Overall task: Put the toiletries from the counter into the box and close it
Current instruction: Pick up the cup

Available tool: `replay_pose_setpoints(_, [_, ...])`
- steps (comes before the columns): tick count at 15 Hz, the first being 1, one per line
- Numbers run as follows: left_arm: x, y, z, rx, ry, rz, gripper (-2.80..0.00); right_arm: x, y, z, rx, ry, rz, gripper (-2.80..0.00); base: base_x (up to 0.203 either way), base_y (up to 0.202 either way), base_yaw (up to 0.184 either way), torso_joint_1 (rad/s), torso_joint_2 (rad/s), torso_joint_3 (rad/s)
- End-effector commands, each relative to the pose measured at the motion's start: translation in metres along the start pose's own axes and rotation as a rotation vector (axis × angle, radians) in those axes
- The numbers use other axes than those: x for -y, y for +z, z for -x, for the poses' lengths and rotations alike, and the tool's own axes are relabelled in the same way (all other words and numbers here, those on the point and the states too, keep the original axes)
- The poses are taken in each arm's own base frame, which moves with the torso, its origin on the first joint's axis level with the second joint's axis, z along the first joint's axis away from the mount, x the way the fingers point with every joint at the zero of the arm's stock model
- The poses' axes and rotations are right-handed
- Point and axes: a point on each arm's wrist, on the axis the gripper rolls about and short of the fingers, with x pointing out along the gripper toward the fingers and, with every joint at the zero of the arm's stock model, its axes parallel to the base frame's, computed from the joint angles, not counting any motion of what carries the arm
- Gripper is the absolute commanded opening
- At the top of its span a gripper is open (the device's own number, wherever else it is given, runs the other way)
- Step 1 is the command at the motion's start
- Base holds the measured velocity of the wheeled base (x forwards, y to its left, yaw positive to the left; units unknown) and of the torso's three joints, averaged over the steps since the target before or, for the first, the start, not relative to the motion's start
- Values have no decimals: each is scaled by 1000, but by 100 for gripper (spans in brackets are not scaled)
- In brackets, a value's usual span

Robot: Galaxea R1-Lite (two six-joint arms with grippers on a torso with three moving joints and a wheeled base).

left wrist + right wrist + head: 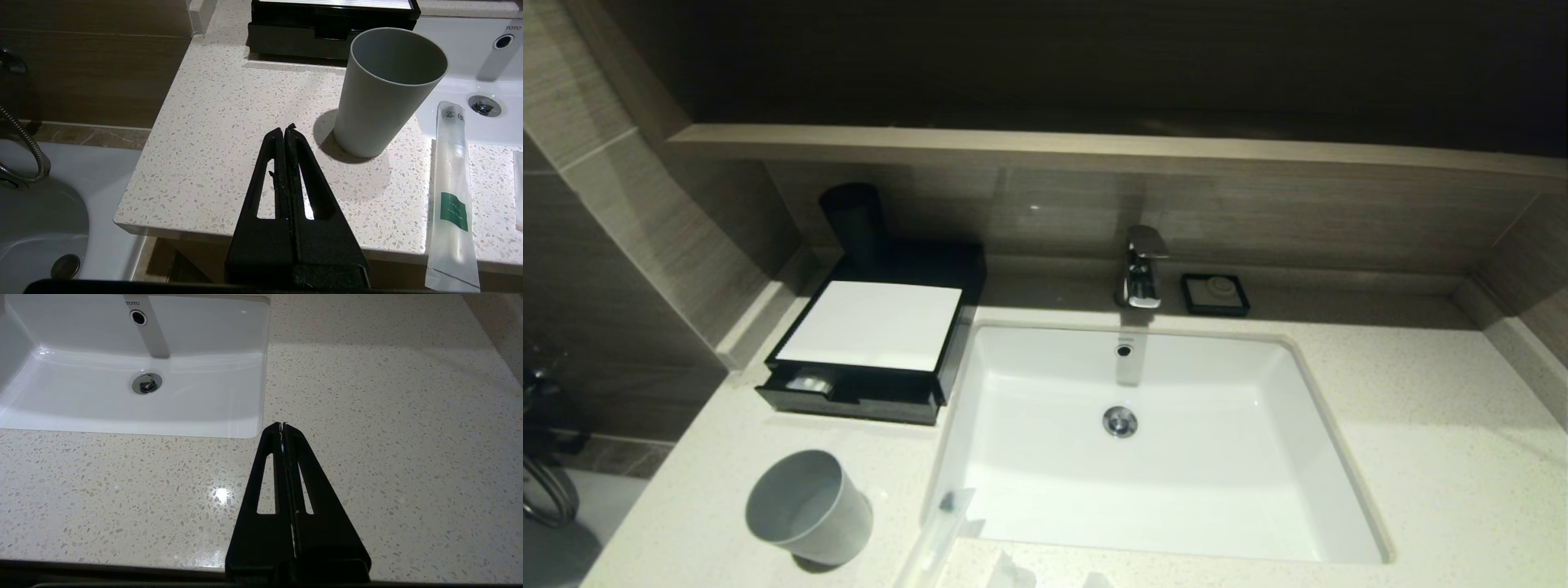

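Showing box [870, 327] drawer ajar, packet inside | cup [386, 90] empty | both fingers closed, holding nothing

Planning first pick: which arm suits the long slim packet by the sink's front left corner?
Left. Its shut left gripper hangs beside the long clear plastic packet with green print and grey tapered cup; the shut right gripper faces bare speckled counter.

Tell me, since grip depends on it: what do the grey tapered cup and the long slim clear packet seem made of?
Grey tapered cup: probably matte plastic, thin-walled, even colour, no shine. Long slim clear packet: seemingly frosted plastic film, translucent, green printed label.
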Motion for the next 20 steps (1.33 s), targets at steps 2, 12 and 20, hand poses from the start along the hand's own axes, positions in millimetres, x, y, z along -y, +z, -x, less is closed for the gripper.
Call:
replay_pose_setpoints(2, [0, 1, 0, 6, 1, -1, -280, 0, 0, 0, -1, 0, 0, -280, 0, 0, 0, 0, 0, 0])
replay_pose_setpoints(12, [1, 55, 26, -2, -104, 60, -280, 0, 0, 0, 1, 0, 0, -280, 0, 0, 0, 0, 0, 0])
replay_pose_setpoints(20, [0, 114, -27, -308, -108, 74, -280, 0, 0, 0, 0, 0, 0, -280, 0, 0, 0, 0, 0, 0])
